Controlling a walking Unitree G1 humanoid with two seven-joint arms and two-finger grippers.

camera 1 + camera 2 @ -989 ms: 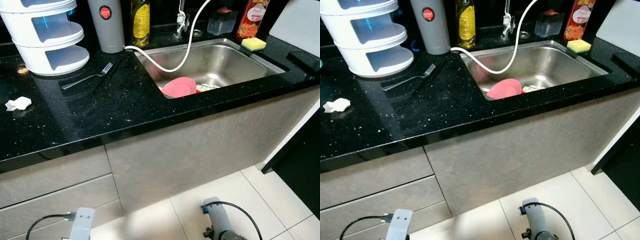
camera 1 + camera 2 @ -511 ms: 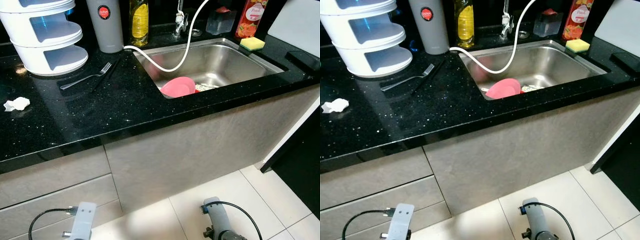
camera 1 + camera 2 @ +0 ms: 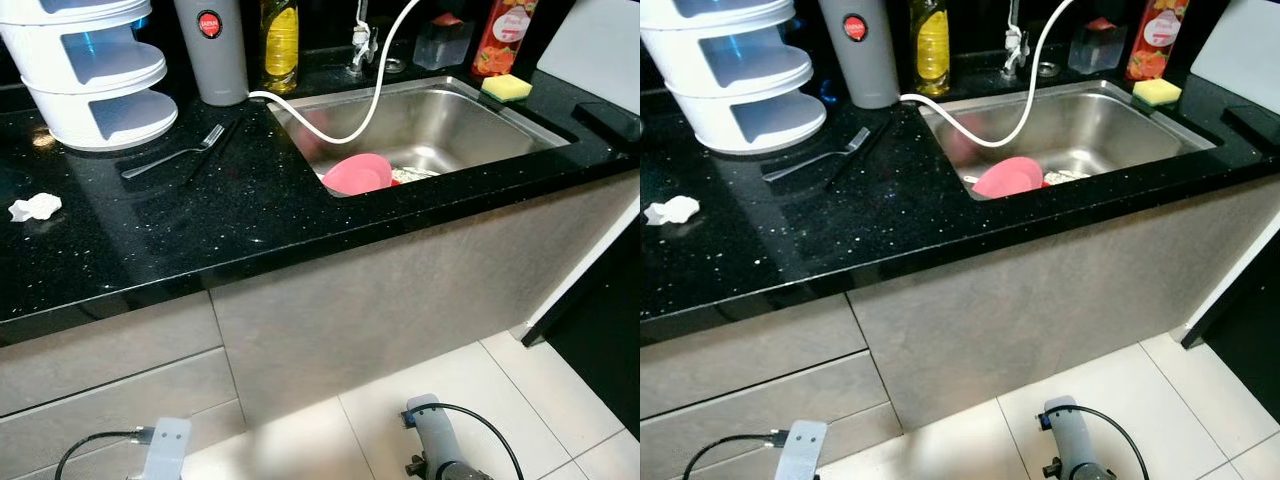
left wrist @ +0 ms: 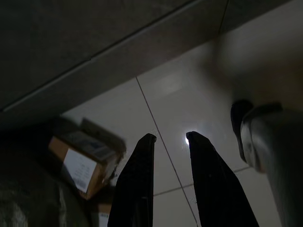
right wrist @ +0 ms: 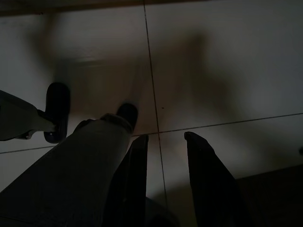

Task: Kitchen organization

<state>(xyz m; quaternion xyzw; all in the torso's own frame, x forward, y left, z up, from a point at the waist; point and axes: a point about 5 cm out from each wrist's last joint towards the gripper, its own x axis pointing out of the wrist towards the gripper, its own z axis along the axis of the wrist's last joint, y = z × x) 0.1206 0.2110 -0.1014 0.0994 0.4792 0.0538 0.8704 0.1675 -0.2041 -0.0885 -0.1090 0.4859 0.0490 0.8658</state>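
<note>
Tabletop [image 3: 250, 215]: black, speckled, glossy; runs across the scene above grey cabinet fronts; carries the items below
Sink [image 3: 520, 125]: stainless steel basin set into the tabletop, right of centre
Pink bowl [image 3: 358, 173]: lies tilted inside the sink against its near left wall; some pale scraps just beside it on the basin floor
White hose [image 3: 368, 105]: loops from the tap area down into the sink and back up over its left rim
Fork [image 3: 175, 155]: lies flat on the tabletop, left of the sink, tines toward the grey canister
Grey canister [image 3: 213, 50]: upright at the back, red round label; near the sink's far left corner
Oil bottle [image 3: 280, 45]: yellow contents; upright just beside the canister
White tiered rack [image 3: 95, 70]: stacked rounded shelves at the back left
Crumpled tissue [image 3: 34, 207]: on the tabletop, far left, well apart from the fork
Yellow sponge [image 3: 507, 88]: on the sink's far right rim
Red bottle [image 3: 500, 38]: upright behind the sponge
Left gripper [image 4: 170, 137]: hangs low over the tiled floor [image 4: 189, 99]; fingers narrowly parted, holding nothing; a cardboard box [image 4: 83, 158] lies on the floor near it
Right gripper [image 5: 165, 136]: hangs low over the floor; fingers narrowly parted, holding nothing
</note>
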